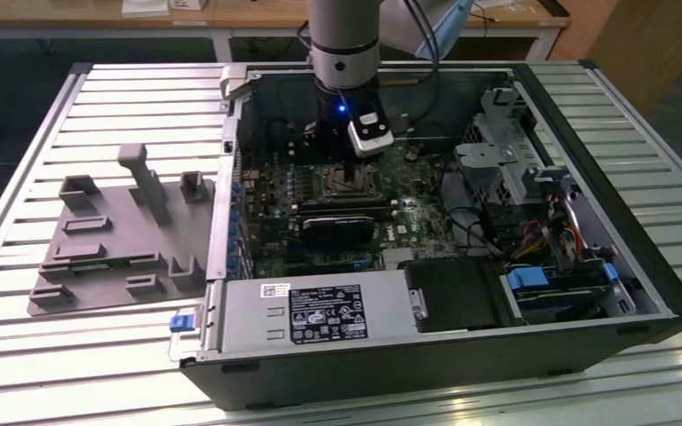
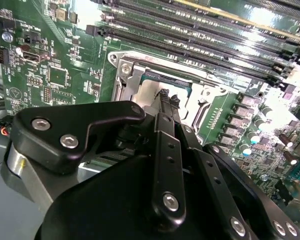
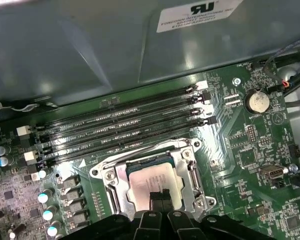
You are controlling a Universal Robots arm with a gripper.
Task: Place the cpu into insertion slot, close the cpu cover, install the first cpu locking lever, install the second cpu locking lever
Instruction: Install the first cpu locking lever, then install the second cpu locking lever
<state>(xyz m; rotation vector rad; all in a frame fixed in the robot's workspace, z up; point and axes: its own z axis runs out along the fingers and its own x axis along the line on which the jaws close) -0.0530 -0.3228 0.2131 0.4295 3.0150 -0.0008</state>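
I see a ribbed metal table [image 1: 104,98] carrying an open black computer case [image 1: 625,293] laid on its side, with a grey moulded fixture [image 1: 104,248] beside it toward the exterior view's left. Inside the case lies a green motherboard [image 1: 276,191], dense with small parts, plus a silver power supply [image 1: 317,311] and a long black card [image 1: 341,226].

The arm [image 1: 344,35] drops straight down into the case, its gripper [image 3: 161,196] pointing at the board.

In both wrist views the socket [image 3: 112,175] is a square silver-rimmed frame beside four long black memory slots [image 3: 120,130]. The cpu [image 3: 152,181], flat with a matte silver-grey top, sits inside the socket. The cover [image 2: 132,80] is a thin bright metal frame, tilted up at one side of the socket in the second wrist view.

The gripper's two black fingers [image 3: 156,199] are pressed together with no gap, holding nothing, tips just over the cpu; I cannot tell whether they touch it.
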